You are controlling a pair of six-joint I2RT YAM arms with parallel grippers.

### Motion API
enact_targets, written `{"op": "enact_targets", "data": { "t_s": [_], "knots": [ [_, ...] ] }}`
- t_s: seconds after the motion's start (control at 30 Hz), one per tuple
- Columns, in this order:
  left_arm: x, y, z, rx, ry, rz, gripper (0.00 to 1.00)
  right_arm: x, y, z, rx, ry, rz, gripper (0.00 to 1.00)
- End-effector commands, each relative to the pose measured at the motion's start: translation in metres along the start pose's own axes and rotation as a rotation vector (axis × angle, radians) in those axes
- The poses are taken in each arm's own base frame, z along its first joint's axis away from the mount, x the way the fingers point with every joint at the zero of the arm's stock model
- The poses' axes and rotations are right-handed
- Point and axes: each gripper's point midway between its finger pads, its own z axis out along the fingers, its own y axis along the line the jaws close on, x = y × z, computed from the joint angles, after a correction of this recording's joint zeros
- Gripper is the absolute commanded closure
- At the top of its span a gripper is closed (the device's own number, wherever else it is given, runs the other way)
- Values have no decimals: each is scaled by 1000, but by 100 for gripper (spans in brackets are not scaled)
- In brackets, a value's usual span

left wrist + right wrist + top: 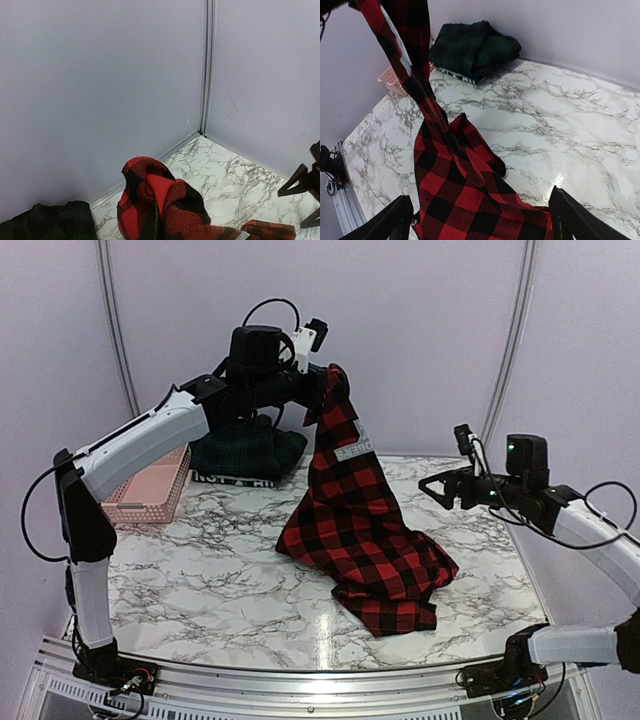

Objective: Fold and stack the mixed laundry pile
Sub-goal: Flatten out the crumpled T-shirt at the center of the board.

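Pinched in the raised left gripper (326, 382), the red-and-black checked flannel shirt (360, 530) hangs lengthwise down to the white marble worktop (200, 570), its loose lower end heaped nearest the wide-open right gripper (432, 490), below and to its left.

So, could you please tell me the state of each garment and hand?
red-and-black checked shirt: held up by one end, lower part draped on table.
dark green plaid piece: folded, stacked atop navy piece.
left hand: shut on shirt, raised.
right hand: open, empty.
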Motion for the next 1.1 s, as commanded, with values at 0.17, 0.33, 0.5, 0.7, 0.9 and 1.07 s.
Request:
{"op": "enact_targets", "data": {
  "t_s": [0.17,0.33,0.5,0.7,0.9,1.07],
  "knots": [
    [-65,-1,-40,14,-146,29,100,11,1,66,-122,62,-263,14],
    [-65,0,-42,13,-144,41,100,0,3,87,-170,46,-271,18],
    [-67,2,-44,3,-148,42,100,5,9,107,-257,76,-243,39],
    [-79,2,-54,3,-173,31,98,4,4,126,-274,122,-200,100],
    [-35,-108,-85,335,-85,172,98,-42,-24,107,-121,39,-158,100],
    [89,-225,-108,455,168,541,73,-81,-29,75,-107,-64,-121,100]
  ]
}}
